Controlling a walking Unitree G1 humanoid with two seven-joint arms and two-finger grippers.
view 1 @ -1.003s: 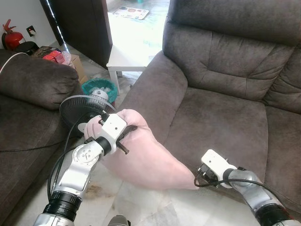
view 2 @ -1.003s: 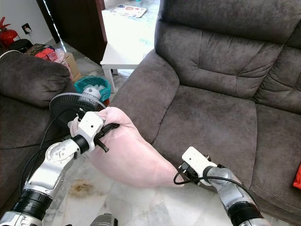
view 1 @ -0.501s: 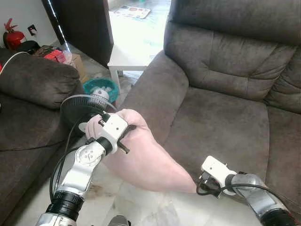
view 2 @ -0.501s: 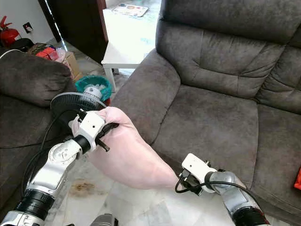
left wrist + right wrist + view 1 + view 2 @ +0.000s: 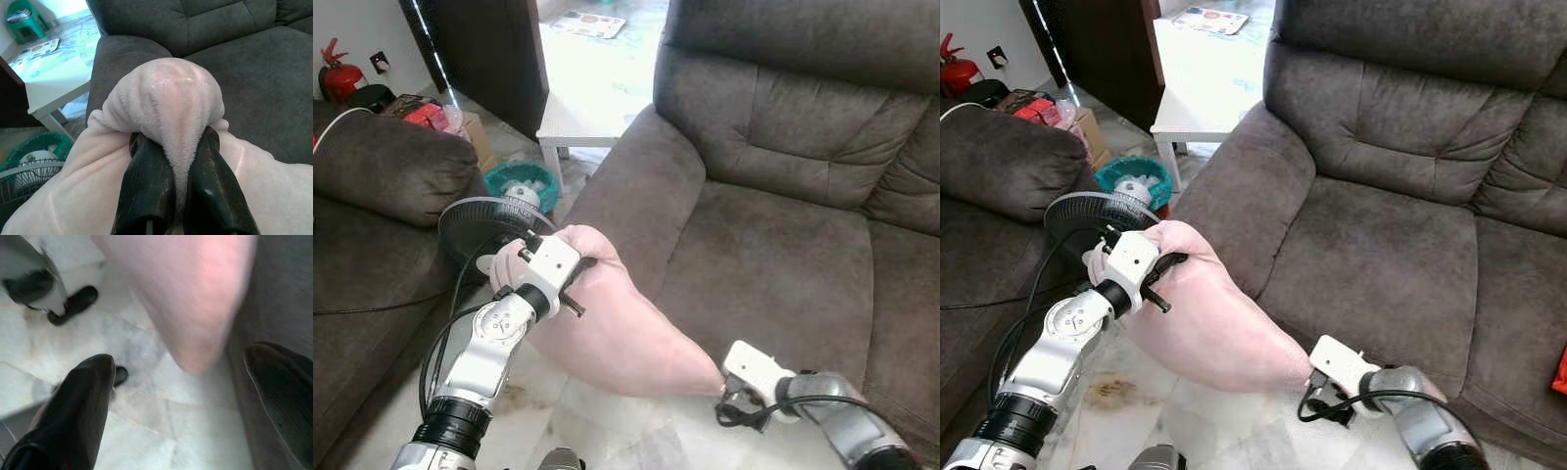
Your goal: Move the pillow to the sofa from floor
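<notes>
One hand has changed station: your right hand point(image 5: 181, 396) has moved in toward the pillow point(image 5: 617, 328) and now hangs with fingers apart around empty air just below its lower corner, so the whole load rides on your left hand point(image 5: 171, 161), which is clamped on a bunched fold at the upper corner. Pillow is off the floor point(image 5: 1234, 421), hanging in front of the sofa point(image 5: 783, 245) near its left armrest, long axis sloping from 10 o'clock at the pinched corner to 4 o'clock, free tip pointing toward the seat front. Judgement: lift not yet secure for placing; expect you must re-grip that tip or swing it over one-handed.
</notes>
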